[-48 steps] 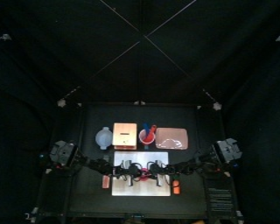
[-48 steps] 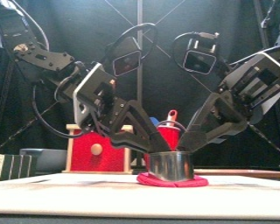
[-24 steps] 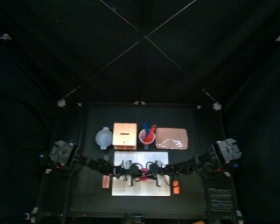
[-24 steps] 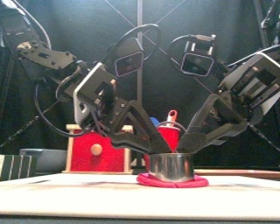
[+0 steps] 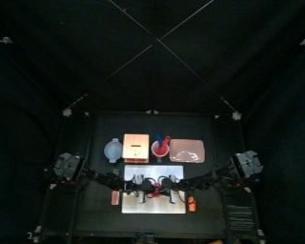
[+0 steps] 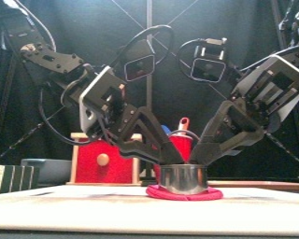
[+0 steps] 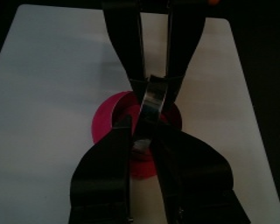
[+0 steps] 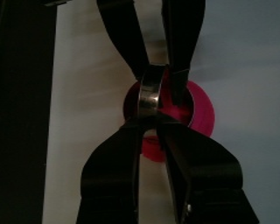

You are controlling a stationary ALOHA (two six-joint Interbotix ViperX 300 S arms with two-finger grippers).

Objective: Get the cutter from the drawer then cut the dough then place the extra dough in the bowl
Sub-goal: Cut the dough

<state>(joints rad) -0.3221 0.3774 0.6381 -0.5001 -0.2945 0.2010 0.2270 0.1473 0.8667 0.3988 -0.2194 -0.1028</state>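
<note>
A: What are the grippers doing?
B: The left gripper [image 7: 147, 112] is pinched onto the rim of the cutter [image 6: 181, 175] from one side. The right gripper [image 8: 157, 107] is pinched onto it from the opposite side. Each wrist view shows the jaws pressed together on the metal wall.
A: Anything different from a second ago?
B: Hardly. The cutter stays seated in the red dough [image 6: 183, 195], in the middle of the white cutting board [image 6: 64, 210], and the arms have only shifted a touch lower down. I read that as a press being held, so the cut looks made or nearly made, and the drawer step is done.
A: How much dough is left over?
B: A low rim shows all round the cutter's foot, lying on the board. That ring is what must go to the bowl.
A: And around the board?
B: Most other things are behind it on the desk. The blue-grey bowl [image 5: 113, 150] sits off the board's back left corner. The wooden box [image 6: 105, 161] with its red front is behind the board's left part. The red cup [image 6: 179, 146], with a blue toy knife [image 6: 185, 122] showing, is behind its middle, and the pink tray [image 5: 190, 151] is behind its right part.
A: Anything in the way?
B: The cutter itself, with both grippers busy on it. It has to be lifted clear before the ring can be peeled. The box stands close beside the bowl, so the carry wants care
</note>
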